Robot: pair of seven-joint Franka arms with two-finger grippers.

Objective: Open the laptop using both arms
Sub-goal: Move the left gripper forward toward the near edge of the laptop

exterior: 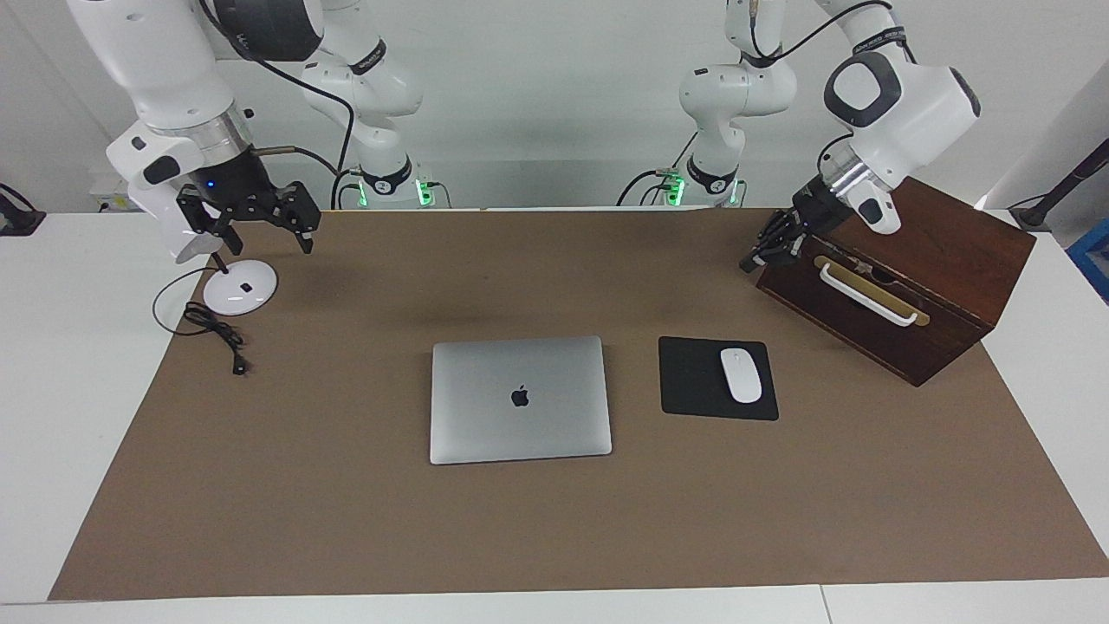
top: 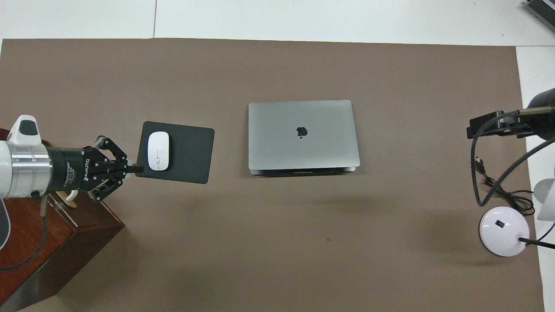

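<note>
Two white robot arms stand at a surface [exterior: 1022, 373] covered by a brown mat [exterior: 554, 520], with the closed laptop [exterior: 520, 399] lying flat at the middle of the mat, its dark logo facing up. The left hand [exterior: 752, 262] hangs in the air just off the corner of a dark wooden box [exterior: 944, 260] at the left arm's end of the surface, its fingertips pressed together and holding nothing; in the overhead view it points toward the black mouse pad [exterior: 693, 381]. A white mouse [exterior: 741, 374] rests on that pad, which lies beside the laptop toward the left arm's end, farther from the robots than the box. The right hand [exterior: 260, 234] hangs over the right arm's end of the surface, above a round white lamp base [exterior: 240, 288] and its coiled black cable [exterior: 212, 329], fingers spread wide and empty. Neither hand touches the laptop; both are well apart from it. The box carries a white handle [exterior: 866, 295] on the face turned away from the robots.
</note>
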